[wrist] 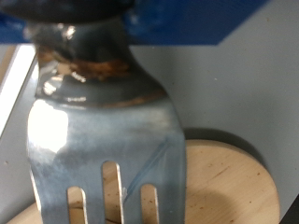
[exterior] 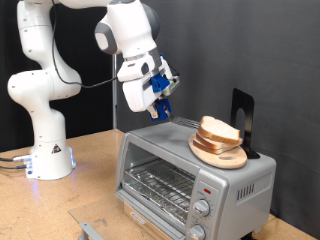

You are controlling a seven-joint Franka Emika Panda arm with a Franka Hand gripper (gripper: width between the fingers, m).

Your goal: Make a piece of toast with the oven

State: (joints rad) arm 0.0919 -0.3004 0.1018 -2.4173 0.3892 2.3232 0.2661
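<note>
The slices of toast (exterior: 218, 129) lie on a round wooden board (exterior: 221, 153) on top of the silver oven (exterior: 190, 180), whose glass door is open. My gripper (exterior: 158, 97) hangs above the oven's top, to the exterior view's left of the toast. It is shut on a tool (exterior: 163, 88) whose metal end points down toward the board. In the wrist view the tool's slotted metal blade (wrist: 103, 131) fills the picture, with the board behind it. The toast is out of the wrist view.
A black upright stand (exterior: 243, 114) rises behind the board on the oven top. Two knobs (exterior: 202, 209) and a red light (exterior: 207, 187) sit on the oven's front. The robot base (exterior: 45, 150) stands at the exterior view's left on a wooden table (exterior: 90, 190).
</note>
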